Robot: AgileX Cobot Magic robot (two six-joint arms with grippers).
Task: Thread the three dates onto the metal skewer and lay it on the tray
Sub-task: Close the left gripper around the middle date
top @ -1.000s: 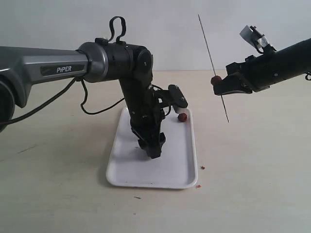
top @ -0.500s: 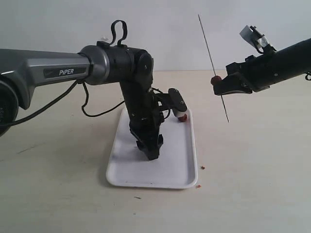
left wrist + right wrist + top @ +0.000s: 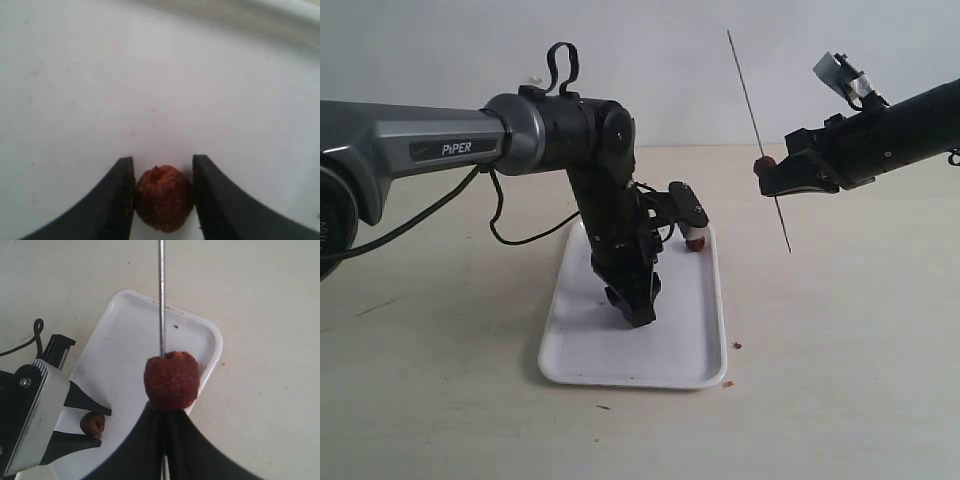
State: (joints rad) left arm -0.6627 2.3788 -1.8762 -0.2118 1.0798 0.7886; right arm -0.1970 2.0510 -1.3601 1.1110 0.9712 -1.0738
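Above the tray (image 3: 590,352), the arm (image 3: 420,140) apparently reads PiPER.

A date (image 3: 163,198) lies on the tray (image 3: 150,75) between your left jaws. Another date (image 3: 171,380) sits on the skewer (image 3: 161,295), against your right jaws.

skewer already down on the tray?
No, the right gripper holds the metal skewer near upright in the air, clear of the tray, one date threaded.
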